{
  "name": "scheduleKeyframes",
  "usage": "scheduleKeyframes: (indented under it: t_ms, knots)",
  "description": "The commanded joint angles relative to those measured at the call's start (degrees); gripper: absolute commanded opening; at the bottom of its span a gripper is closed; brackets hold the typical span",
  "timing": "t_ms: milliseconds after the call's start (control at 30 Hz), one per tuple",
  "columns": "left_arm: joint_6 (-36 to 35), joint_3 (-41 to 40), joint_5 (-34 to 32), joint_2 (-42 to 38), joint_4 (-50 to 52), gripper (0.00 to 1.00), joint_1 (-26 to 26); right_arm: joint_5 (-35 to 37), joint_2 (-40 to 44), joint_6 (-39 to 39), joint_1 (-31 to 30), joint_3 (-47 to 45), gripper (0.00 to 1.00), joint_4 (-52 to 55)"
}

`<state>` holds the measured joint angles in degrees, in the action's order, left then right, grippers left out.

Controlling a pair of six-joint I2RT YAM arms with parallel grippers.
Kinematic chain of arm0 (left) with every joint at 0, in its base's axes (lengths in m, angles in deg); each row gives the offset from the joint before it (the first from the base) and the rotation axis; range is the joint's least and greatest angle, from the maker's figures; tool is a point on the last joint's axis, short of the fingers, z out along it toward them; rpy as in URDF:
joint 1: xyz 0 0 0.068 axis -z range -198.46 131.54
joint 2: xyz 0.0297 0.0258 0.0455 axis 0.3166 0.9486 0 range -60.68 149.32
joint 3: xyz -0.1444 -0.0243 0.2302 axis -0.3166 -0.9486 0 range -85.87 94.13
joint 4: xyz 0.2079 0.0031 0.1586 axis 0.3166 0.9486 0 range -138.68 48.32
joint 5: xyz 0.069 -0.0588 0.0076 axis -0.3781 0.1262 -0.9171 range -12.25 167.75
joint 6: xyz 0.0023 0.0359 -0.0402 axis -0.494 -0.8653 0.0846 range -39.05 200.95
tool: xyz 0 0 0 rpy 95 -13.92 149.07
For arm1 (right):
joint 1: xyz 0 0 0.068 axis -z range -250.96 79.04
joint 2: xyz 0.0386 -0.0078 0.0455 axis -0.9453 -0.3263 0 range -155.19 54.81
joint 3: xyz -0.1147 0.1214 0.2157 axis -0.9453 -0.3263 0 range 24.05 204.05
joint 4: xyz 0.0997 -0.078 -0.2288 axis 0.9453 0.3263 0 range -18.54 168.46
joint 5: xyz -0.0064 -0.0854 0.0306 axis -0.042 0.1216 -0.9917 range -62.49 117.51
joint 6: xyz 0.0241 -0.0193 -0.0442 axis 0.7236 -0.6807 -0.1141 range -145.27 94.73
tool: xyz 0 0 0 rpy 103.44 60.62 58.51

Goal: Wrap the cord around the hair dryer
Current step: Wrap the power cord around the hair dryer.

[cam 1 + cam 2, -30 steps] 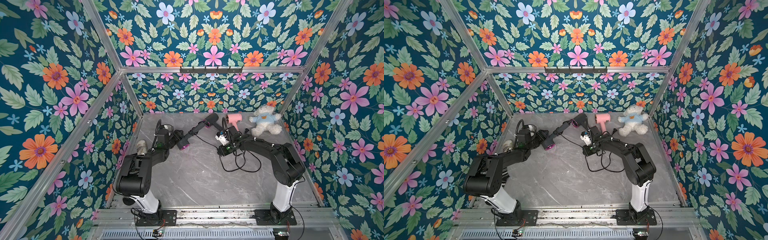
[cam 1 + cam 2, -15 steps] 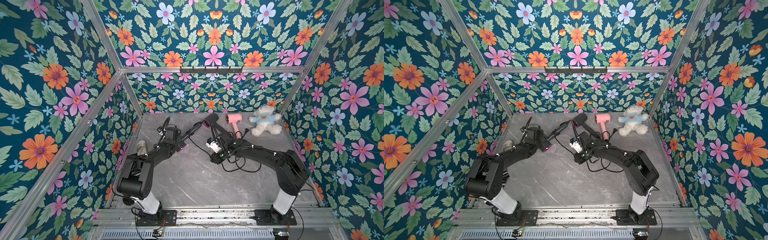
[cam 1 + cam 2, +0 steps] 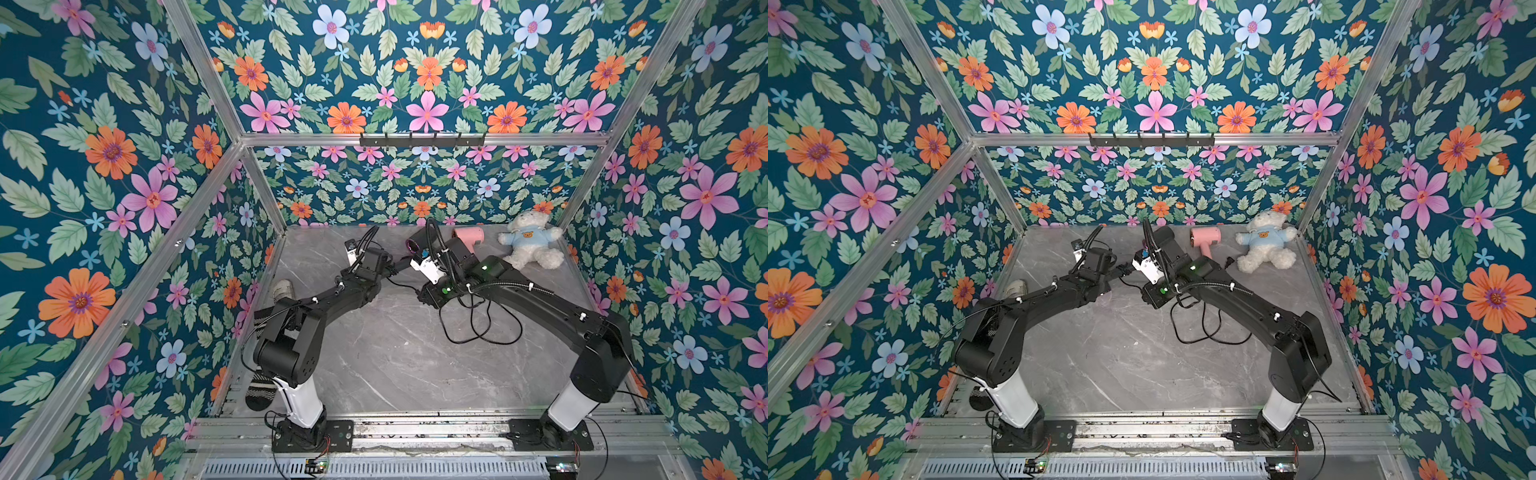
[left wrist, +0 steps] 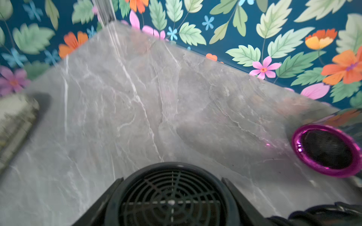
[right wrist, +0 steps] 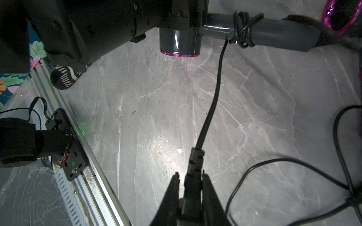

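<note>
Mid-table (image 3: 395,365), toward the back: dryer (image 5: 274,32) sits between the two arms, barrel pointing down, handle out sideways toward the right arm. Left gripper (image 4: 170,182) is clamped on the barrel, and the rear grille sits right between its fingers in the left wrist view. Can't tell if the barrel's magenta rim touches the table.

Cord (image 5: 213,94) has a few turns bunched on the handle, then runs straight to the right gripper (image 5: 191,178), which is pinched tight on it. Another cord lies in loose loops on the table under the right forearm in both top views.

Dark cylinder (image 3: 415,246) with a magenta ring lies just past the handle end — separate part or not, unclear. Pink dryer (image 3: 467,236) and teddy (image 3: 530,245) are by the back wall, sock (image 5: 64,77) at the left edge.
</note>
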<state>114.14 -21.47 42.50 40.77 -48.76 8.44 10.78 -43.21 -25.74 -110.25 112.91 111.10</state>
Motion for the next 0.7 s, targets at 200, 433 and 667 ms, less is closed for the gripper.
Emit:
scheduleKeyframes:
  t_ms: [200,433,667]
  knots:
    - [-25.11,2.83,14.3,-0.24,6.58,0.0,1.12,1.01,-10.95,-5.78,6.09,19.82,0.0,8.88]
    - [-33.84,-1.82,34.01,-5.67,7.1,0.0,1.41,-2.74,-18.36,-6.39,9.27,30.14,0.0,12.2]
    - [-34.46,-5.74,56.94,-13.95,4.2,0.0,-0.39,-13.22,-19.16,-7.77,15.19,26.06,0.0,7.91]
